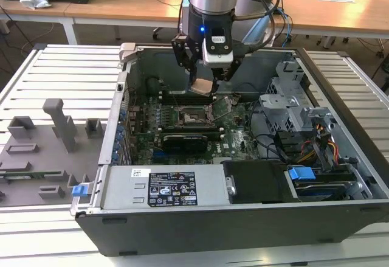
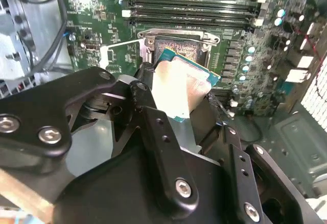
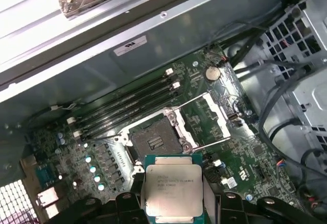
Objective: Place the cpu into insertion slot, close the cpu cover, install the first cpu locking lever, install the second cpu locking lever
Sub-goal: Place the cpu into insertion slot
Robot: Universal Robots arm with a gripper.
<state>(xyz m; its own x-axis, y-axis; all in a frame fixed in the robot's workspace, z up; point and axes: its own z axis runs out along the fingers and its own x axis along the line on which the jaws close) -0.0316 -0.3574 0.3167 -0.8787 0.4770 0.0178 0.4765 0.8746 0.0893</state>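
Observation:
My gripper (image 1: 202, 84) hangs inside the open computer case, shut on the cpu (image 1: 202, 86). The cpu is a small square chip, held tilted a short way above the green board. In the first wrist view its metal face (image 3: 173, 185) sits between my black fingers (image 3: 127, 203). In the second wrist view its pale underside (image 2: 179, 89) shows. The insertion slot (image 3: 155, 141) (image 1: 193, 116) (image 2: 176, 48) lies bare just beyond the chip. The cpu cover (image 3: 214, 116) stands swung open beside the slot. Two thin wire levers (image 3: 191, 99) are raised along it.
Memory sticks (image 3: 127, 106) run behind the slot and a long black card (image 1: 188, 139) lies in front of it. A drive cage with cables (image 1: 292, 112) fills the exterior view's right side of the case. A grey fixture tray (image 1: 42, 151) lies outside on the exterior view's left.

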